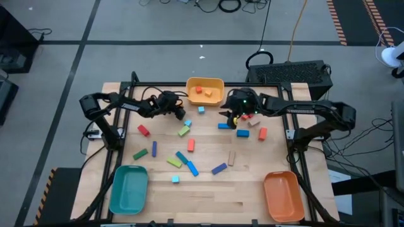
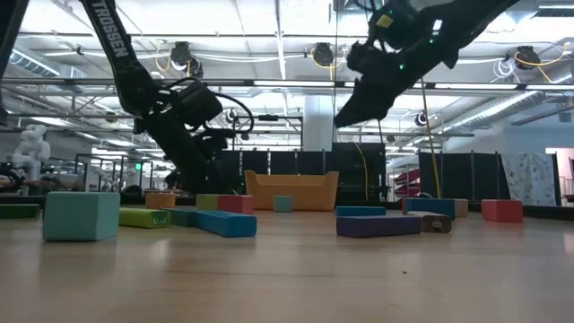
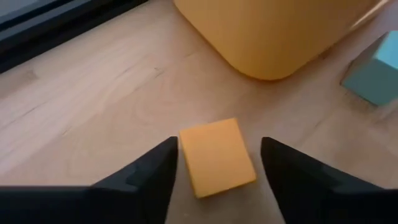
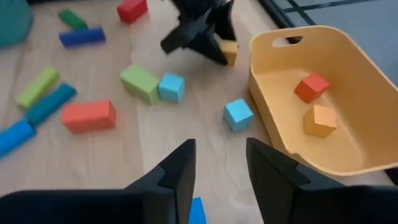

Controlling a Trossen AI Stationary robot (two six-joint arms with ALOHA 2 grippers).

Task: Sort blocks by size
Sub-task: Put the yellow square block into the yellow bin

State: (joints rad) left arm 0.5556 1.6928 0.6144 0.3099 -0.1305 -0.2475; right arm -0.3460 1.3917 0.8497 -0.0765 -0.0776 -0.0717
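A small orange cube (image 3: 216, 157) rests flat on the wooden table beside the yellow tray (image 3: 280, 31). My left gripper (image 3: 217, 162) is open around it, slanting down, one finger on each side; a gap shows between the cube and one finger (image 3: 273, 168). The right wrist view also shows that gripper (image 4: 205, 43) and the cube (image 4: 229, 51). My right gripper (image 4: 221, 149) hangs open above the table with nothing between its fingers, near the tray's wall (image 4: 267, 81). In the tray lie a red cube (image 4: 312, 87) and an orange cube (image 4: 320, 120). My left gripper has one finger (image 3: 165, 158) right against the orange cube's side (image 3: 184, 155), and I cannot tell whether it touches. The other finger stands clear of it. The cube sits flat on the table.
Light blue cubes (image 4: 238, 115) (image 4: 172, 87), a green brick (image 4: 140, 82) and a red brick (image 4: 89, 116) lie between the grippers. More blocks are scattered mid-table (image 1: 189, 165). A teal tray (image 1: 129, 188) and an orange tray (image 1: 282, 195) stand at the near corners.
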